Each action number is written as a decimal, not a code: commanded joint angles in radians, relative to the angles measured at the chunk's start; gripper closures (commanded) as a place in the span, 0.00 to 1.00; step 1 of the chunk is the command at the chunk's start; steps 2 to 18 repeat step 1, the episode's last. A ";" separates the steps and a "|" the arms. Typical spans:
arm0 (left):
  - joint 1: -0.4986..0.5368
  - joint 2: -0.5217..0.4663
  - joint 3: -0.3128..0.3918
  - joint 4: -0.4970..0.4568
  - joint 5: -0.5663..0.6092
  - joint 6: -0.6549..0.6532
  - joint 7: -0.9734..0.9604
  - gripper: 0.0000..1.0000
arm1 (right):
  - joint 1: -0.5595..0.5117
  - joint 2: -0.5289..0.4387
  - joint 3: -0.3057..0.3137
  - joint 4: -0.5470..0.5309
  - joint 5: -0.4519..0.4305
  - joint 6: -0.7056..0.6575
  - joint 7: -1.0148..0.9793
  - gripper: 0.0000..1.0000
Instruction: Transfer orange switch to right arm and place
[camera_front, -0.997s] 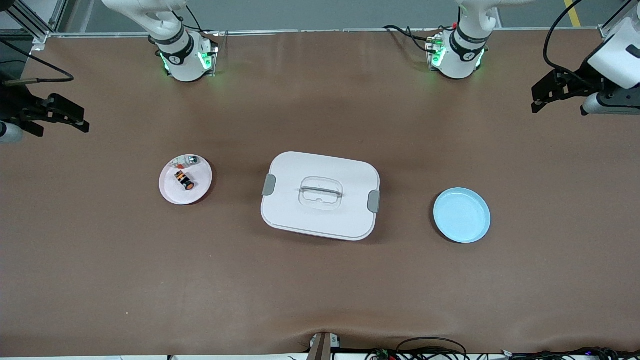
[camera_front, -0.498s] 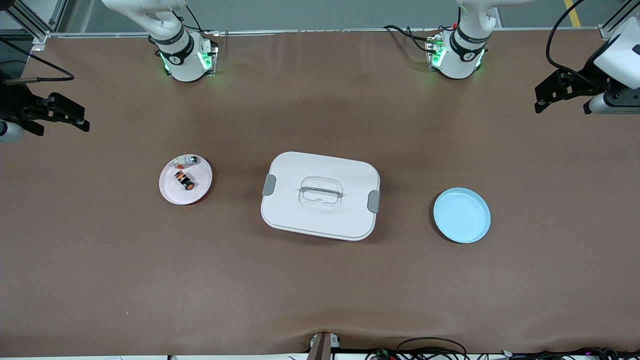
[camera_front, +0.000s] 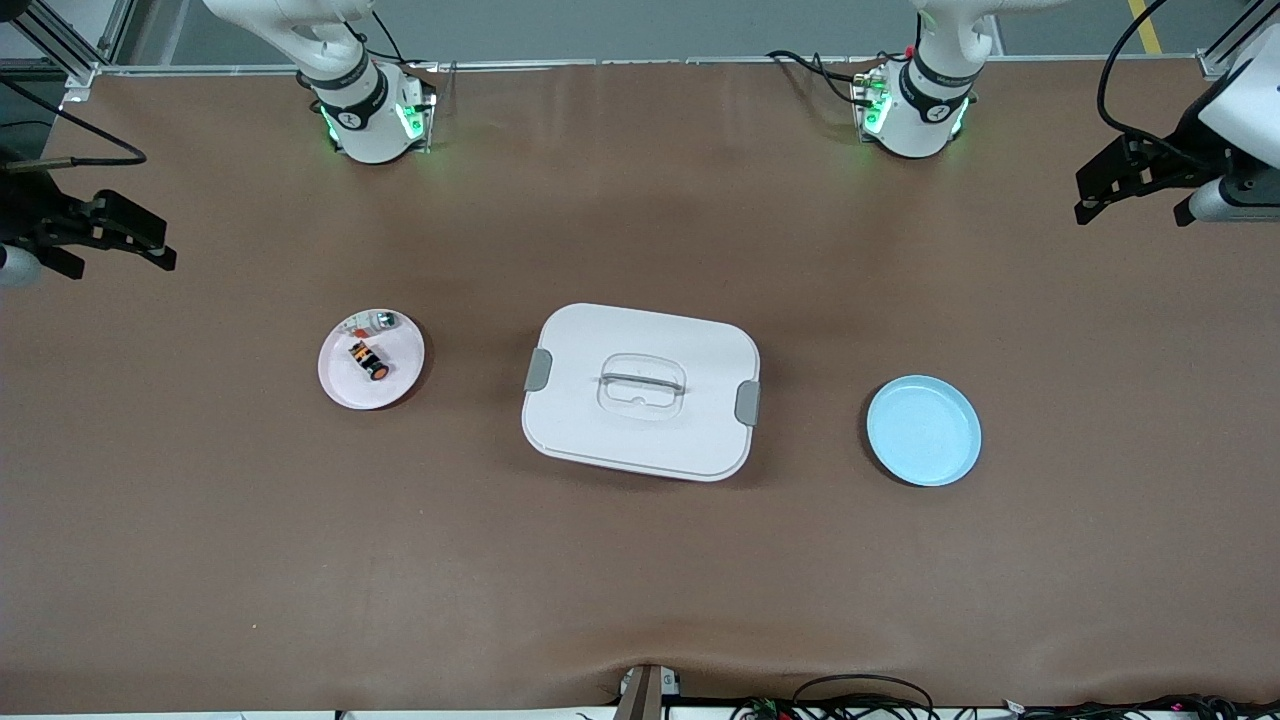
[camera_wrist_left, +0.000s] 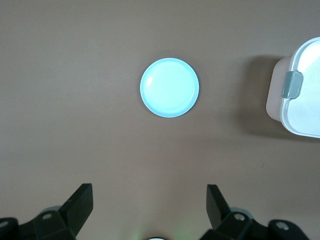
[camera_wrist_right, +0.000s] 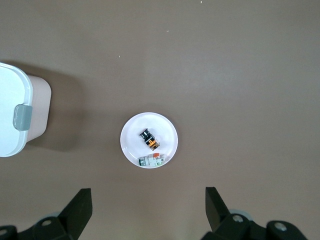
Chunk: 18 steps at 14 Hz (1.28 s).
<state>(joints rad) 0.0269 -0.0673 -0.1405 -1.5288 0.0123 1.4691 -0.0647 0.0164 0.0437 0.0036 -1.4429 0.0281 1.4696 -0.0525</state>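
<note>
Both grippers hang wide open and empty: the left gripper at the front view's upper right edge, the right gripper at its upper left edge. Between them, on matte brown table, sits a smooth white lidded box with rounded corners. Right of centre lies a glossy pale-blue plate. Left of centre, a round pinkish-white plate holds the orange switch, seemingly a stubby black cylinder with an orange face.

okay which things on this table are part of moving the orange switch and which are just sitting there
Part of the job:
orange switch, on the white plate
left gripper, open, waiting at its end of the table
right gripper, open, at its end

Just lying about:
clear-and-silver piece on the same plate
lidded white box
blue plate
</note>
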 joint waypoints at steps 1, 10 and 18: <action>0.002 -0.005 0.001 0.012 0.001 -0.015 -0.007 0.00 | -0.016 -0.028 0.009 -0.030 0.006 0.014 0.000 0.00; 0.002 -0.005 0.001 0.012 0.001 -0.015 -0.007 0.00 | -0.016 -0.028 0.009 -0.030 0.006 0.014 0.000 0.00; 0.002 -0.005 0.001 0.012 0.001 -0.015 -0.007 0.00 | -0.016 -0.028 0.009 -0.030 0.006 0.014 0.000 0.00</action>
